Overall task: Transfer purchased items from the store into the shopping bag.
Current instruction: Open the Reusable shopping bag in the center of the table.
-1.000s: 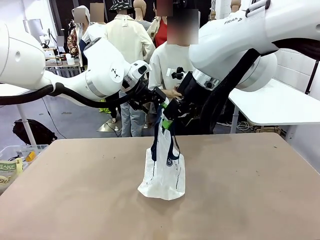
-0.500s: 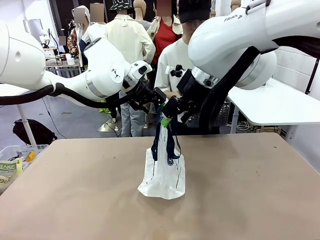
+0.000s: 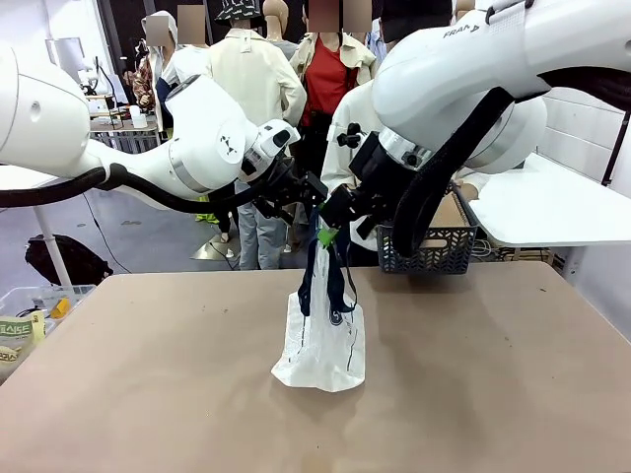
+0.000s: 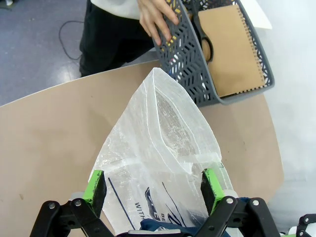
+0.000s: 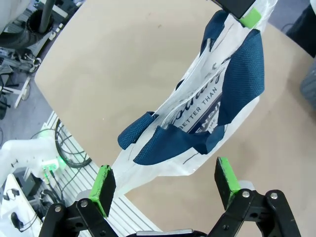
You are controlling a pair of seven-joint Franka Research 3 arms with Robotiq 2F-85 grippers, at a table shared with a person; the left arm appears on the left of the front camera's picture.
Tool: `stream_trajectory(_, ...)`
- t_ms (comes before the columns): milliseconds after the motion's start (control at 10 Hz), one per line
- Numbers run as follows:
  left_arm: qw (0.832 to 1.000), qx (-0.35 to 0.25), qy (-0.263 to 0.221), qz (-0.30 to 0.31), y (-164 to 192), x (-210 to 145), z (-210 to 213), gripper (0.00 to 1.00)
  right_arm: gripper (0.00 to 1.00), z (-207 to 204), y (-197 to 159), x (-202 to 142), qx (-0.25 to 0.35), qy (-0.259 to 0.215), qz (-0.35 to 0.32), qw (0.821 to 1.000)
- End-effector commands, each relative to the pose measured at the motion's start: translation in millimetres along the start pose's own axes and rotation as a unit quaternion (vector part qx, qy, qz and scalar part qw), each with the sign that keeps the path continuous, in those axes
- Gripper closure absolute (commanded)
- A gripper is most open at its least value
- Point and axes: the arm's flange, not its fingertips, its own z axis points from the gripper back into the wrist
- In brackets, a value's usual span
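Brown tabletop (image 3: 148,394), grey floor (image 3: 128,236) (bluish), white side table (image 3: 552,212), black bag (image 3: 64,258) on floor

Robotics lab or test floor, not a real shop. Brown worktable (image 3: 148,394) with the white left arm (image 3: 197,138) and right arm (image 3: 463,79) reaching over it. White folding table (image 3: 552,212) at 2 o'clock, clear bin (image 3: 74,293) of packets at 8 o'clock. Loose cables (image 5: 64,143) on the grey floor. People (image 3: 333,79) standing at 12 o'clock.
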Motion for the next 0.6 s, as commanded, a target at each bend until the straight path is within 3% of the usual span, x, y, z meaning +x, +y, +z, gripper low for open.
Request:
stream_trajectory(0,1.000,-0.002,0.001,0.002,3.9,-4.7,2.8,0.00,0.00,2.4,-1.1,3.3,-0.017,-0.005,0.004,1.000)
stream_trajectory(500,1.000,-0.003,0.000,0.004,4.5,-5.2,2.1,0.00,0.00,4.2,0.4,5.1,-0.013,-0.007,0.009,1.000)
